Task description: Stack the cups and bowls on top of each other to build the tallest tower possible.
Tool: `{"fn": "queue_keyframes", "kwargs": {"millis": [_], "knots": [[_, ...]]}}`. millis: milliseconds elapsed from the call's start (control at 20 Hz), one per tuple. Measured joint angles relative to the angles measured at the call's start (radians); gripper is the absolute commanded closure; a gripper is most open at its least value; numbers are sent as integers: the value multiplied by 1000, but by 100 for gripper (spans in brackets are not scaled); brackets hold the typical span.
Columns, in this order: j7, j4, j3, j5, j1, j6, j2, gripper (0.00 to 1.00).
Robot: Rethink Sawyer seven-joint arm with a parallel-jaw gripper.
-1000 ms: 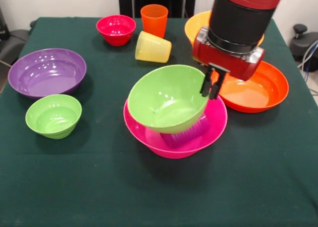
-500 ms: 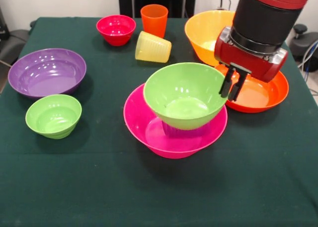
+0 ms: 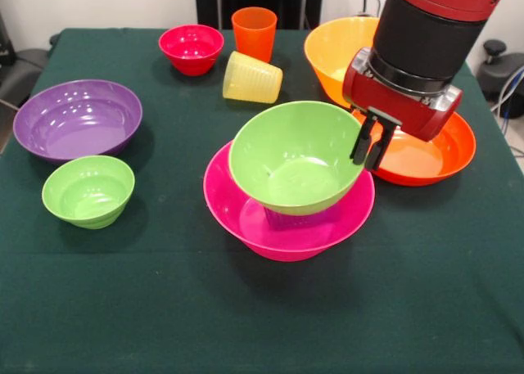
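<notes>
My gripper (image 3: 370,147) is shut on the right rim of the medium green bowl (image 3: 291,157). That bowl tilts a little toward the front and rests over the purple cup (image 3: 296,218), which lies on its side inside the large pink bowl (image 3: 233,214); only the cup's lower part shows. The large purple bowl (image 3: 78,119) and the small green bowl (image 3: 88,190) sit at the left. The small red bowl (image 3: 191,48), the upright orange cup (image 3: 254,32) and the yellow cup (image 3: 252,77) on its side are at the back. The yellow-orange bowl (image 3: 337,53) and orange-red bowl (image 3: 430,155) lie behind the arm.
Everything stands on a dark green tablecloth (image 3: 262,317). The arm's red and black wrist (image 3: 413,63) hangs over the two orange bowls at the right. A black chair part (image 3: 16,63) shows past the left edge.
The gripper swung right with the green bowl, levelling it over the purple cup, then came back slightly left. The bowl now sits more centred over the pink bowl.
</notes>
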Motion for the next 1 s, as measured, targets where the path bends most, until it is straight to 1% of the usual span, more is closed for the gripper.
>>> {"fn": "queue_keyframes", "kwargs": {"millis": [350, 600, 1000], "knots": [[0, 0, 0, 0, -31, -47, -1, 100], [0, 0, 0, 0, -54, -54, -5, 100], [0, 7, 0, 0, -66, -55, -20, 100]]}}
